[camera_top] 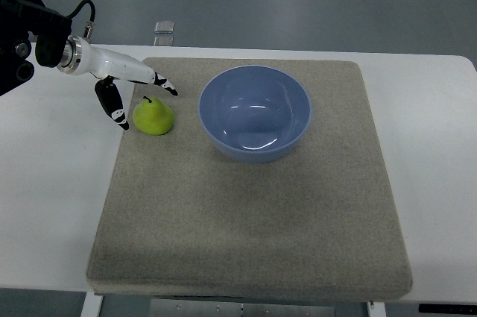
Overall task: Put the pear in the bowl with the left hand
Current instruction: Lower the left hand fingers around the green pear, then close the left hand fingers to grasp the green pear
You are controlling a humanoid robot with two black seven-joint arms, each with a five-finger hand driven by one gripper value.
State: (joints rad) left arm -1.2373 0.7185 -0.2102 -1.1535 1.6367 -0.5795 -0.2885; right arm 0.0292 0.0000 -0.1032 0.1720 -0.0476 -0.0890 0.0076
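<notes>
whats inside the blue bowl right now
Nothing: the blue bowl shows only its bare glossy inside. The pear sits outside it on the mat, by the open left hand.

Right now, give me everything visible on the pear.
The pear is yellow-green, smooth and slightly glossy, with a short dark stem at its top. It stands roughly upright on the grey mat, near the mat's left edge and left of the blue bowl, with a clear gap between them. The left hand has its fingers spread around the pear's left and upper side; one fingertip reaches over it, another sits close at its left. Contact cannot be confirmed.
</notes>
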